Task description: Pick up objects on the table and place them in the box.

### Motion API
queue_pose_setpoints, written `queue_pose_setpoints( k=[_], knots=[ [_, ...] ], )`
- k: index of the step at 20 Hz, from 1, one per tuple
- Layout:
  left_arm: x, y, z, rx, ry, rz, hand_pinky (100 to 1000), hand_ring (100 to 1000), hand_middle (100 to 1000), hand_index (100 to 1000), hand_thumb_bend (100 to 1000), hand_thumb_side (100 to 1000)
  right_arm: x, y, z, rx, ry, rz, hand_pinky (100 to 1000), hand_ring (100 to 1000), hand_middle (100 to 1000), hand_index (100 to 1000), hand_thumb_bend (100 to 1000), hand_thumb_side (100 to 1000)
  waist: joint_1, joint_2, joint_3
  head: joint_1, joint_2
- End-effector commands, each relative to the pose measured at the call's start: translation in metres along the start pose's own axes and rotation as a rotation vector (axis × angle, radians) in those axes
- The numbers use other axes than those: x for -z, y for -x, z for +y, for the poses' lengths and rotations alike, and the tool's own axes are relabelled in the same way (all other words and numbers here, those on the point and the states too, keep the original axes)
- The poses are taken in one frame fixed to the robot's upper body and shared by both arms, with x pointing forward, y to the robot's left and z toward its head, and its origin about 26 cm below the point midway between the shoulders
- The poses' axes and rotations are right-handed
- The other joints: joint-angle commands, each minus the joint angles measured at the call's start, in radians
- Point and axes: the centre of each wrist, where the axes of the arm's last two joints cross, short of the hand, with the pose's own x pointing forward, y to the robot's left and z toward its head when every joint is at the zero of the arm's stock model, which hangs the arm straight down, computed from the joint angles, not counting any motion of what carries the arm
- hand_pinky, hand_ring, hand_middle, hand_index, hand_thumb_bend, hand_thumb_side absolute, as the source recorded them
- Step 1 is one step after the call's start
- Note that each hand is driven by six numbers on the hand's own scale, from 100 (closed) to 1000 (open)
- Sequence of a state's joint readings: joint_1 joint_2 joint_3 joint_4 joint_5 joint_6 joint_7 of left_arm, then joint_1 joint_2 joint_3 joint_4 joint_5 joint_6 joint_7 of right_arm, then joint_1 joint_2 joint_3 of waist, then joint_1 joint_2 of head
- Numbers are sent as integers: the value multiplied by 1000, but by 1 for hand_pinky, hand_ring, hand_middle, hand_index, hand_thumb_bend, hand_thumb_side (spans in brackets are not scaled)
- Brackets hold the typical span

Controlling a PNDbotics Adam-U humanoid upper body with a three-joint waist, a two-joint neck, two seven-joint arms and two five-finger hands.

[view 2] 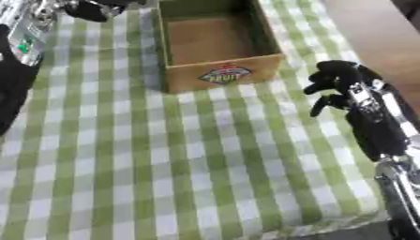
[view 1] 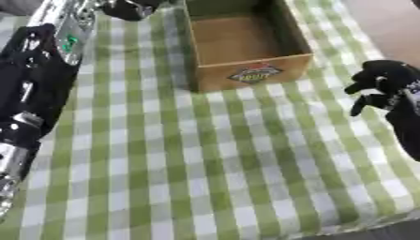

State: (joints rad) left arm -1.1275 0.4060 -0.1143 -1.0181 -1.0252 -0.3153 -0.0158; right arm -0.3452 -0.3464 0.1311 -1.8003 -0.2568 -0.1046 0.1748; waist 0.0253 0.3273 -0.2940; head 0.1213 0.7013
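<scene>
Left of the wooden box (view 1: 250,44), in the left eye view, the left arm's black-and-silver links fill the edge, and the left hand (view 1: 130,8) is a dark blur cut off by the top border, so I cannot tell its fingers' state. The green-and-white checked tablecloth (view 1: 189,173) lies bare of loose objects; a bare wooden surface shows past it, right of the box. In the right eye view the box looks empty inside, a printed label (view 2: 224,74) on its near wall; the right hand (view 2: 341,84), right of the box, hangs with fingers curled, holding nothing.
</scene>
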Motion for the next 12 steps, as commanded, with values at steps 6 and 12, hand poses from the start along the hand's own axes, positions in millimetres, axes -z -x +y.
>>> queue_pose_setpoints(
  k=[6,12],
  knots=[
    [19,-42,-17,-16,38,-156,468,379,240,427,368,100,10,-5,6,15,-53,-26,409,641,633,772,100,728,-6,-26,-21,21,2],
    [19,-54,-34,3,118,-229,518,425,293,502,601,100,13,-5,8,24,-73,-30,409,642,631,771,100,728,-2,-27,-31,30,3]
  ],
)
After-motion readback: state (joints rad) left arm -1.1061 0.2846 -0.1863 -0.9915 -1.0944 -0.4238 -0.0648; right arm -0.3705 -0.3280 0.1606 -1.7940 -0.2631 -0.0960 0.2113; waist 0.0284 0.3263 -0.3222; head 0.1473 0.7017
